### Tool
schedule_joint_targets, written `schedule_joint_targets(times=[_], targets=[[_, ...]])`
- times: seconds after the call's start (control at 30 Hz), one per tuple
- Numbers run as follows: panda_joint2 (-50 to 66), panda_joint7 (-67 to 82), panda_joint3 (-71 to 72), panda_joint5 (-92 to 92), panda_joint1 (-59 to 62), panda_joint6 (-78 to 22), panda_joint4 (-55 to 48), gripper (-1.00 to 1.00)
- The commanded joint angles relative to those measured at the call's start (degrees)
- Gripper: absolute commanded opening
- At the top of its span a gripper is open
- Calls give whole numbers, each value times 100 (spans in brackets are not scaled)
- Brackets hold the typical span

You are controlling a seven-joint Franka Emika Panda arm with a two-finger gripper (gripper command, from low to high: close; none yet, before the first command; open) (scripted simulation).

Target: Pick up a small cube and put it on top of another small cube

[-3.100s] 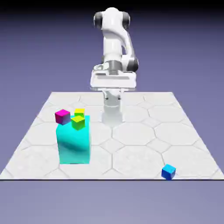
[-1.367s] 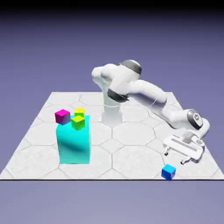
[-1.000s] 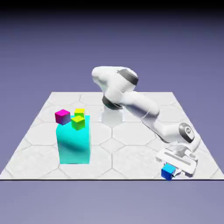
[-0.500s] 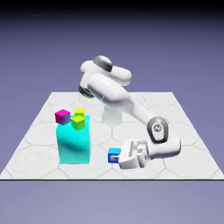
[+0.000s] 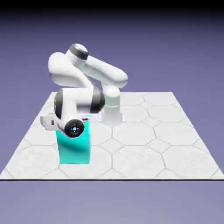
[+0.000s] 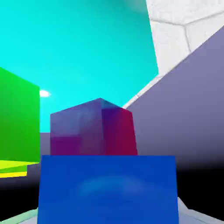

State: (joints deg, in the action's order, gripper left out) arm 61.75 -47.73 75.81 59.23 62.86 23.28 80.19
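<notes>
A big cyan block (image 5: pixel 74 148) stands upright on the white worktop (image 5: pixel 144 144), toward the exterior view's left, its top edge hidden from that view. The worktop is patterned with large hexagonal tiles (thin grey lines between them) and ends against a plain blue-violet backdrop (image 5: pixel 175 43). In the hand view the cyan surface (image 6: pixel 87 48) fills the upper part, with a lime-green cube (image 6: pixel 17 118) at the left edge and a magenta cube (image 6: pixel 94 129) near the middle.
</notes>
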Motion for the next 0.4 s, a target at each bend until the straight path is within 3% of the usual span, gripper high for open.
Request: schedule_joint_targets(times=[0.0, 0.07, 0.3, 0.33, 0.37], targets=[[16, -133, 51, -231, 115, -183, -102, -100], [121, -204, 63, -328, 8, -363, -131, -100], [85, -715, 239, -654, 1064, 170, 1257, -100], [85, -715, 239, -654, 1064, 170, 1257, 100], [85, -715, 239, -654, 1064, 170, 1257, 100]])
